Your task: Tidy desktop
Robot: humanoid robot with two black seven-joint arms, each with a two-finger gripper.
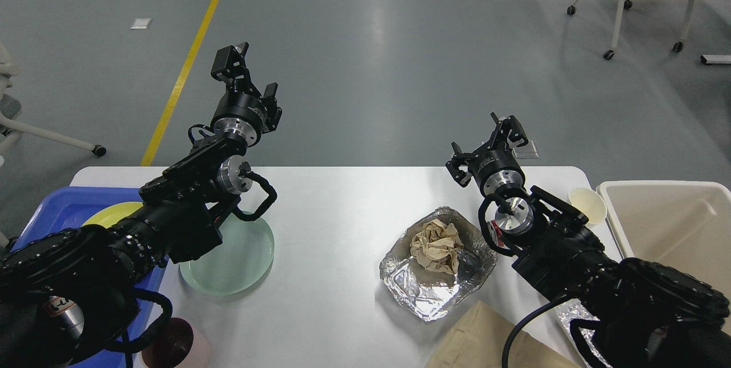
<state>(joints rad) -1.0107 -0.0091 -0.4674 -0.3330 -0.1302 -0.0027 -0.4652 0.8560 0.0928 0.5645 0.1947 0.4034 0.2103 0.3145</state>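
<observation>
The white desktop (342,196) spans the lower half of the head view. On it lie a pale green plate (240,256), a foil tray (425,294) holding a crumpled brown paper ball (437,245), a brown paper bag (485,339) at the front edge, and a cream paper cup (588,203) on its side. My left gripper (248,74) is raised beyond the table's far edge, open and empty. My right gripper (485,145) hovers over the far edge, fingers spread and empty.
A blue tray (57,208) with a yellow plate (111,214) sits at the left edge. A cream bin (674,225) stands at the right. A dark pink cup (174,348) is near the front left. A second piece of foil (571,314) lies under my right arm. Chairs stand on the floor behind.
</observation>
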